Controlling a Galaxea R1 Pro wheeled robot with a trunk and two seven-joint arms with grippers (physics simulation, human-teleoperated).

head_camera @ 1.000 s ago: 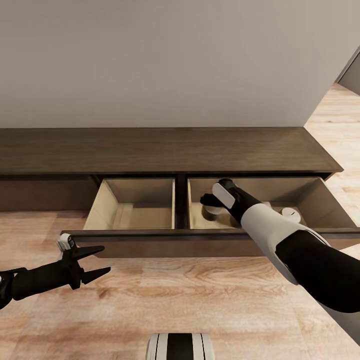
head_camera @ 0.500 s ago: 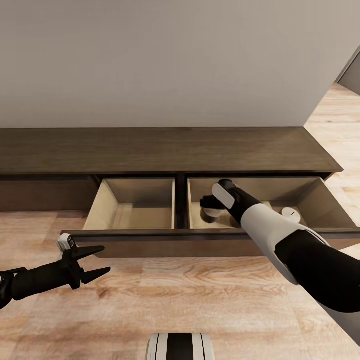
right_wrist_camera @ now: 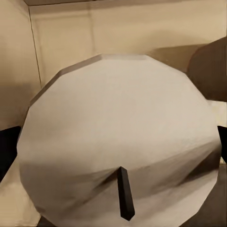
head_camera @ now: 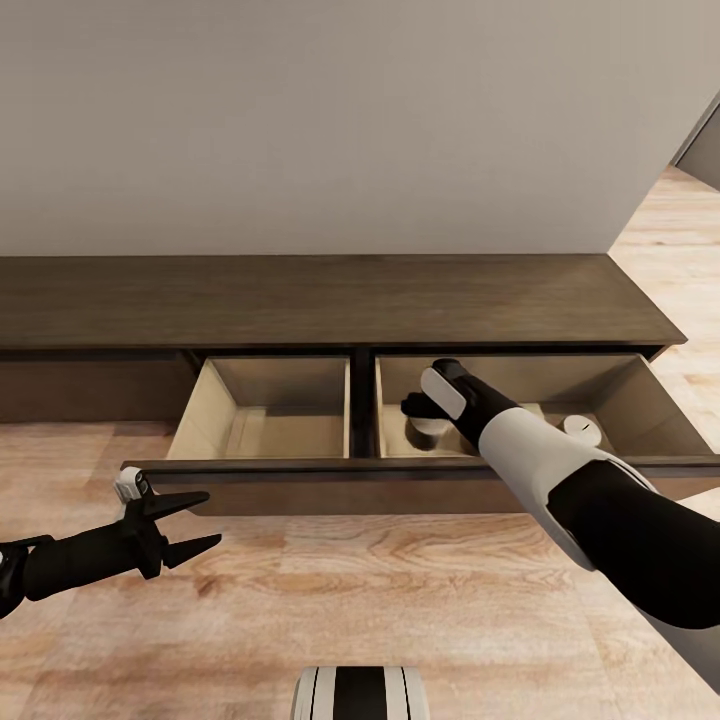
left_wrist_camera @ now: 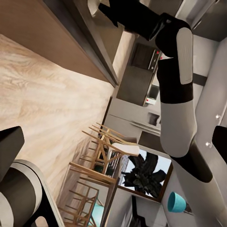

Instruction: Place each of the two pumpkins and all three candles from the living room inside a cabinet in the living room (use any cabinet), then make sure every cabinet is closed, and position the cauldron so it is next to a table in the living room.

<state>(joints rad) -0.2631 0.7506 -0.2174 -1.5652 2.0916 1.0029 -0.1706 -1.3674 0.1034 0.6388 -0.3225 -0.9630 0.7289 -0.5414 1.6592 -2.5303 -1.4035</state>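
The long dark-brown cabinet [head_camera: 330, 300] stands against the wall with its wide drawer pulled out, showing two pale compartments. My right arm reaches into the right compartment. There my right gripper [head_camera: 415, 407] hovers open just over a beige-grey candle [head_camera: 428, 433]. The right wrist view looks straight onto that candle's [right_wrist_camera: 113, 132] flat top and dark wick, with the dark fingers [right_wrist_camera: 7, 151] spread at its sides. A second candle [head_camera: 582, 428] lies further right in the same compartment. My left gripper [head_camera: 195, 522] hangs open and empty over the floor, in front of the drawer's left end.
The drawer's front panel [head_camera: 300, 482] juts out over the plank floor between me and the compartments. The left compartment [head_camera: 270, 420] holds nothing. A wall corner and more floor lie at the far right. The left wrist view looks past my right arm [left_wrist_camera: 177, 94] to wooden chairs [left_wrist_camera: 99, 156].
My right wrist has barely moved, and the candle under it still sits in the compartment. The left arm has not moved.
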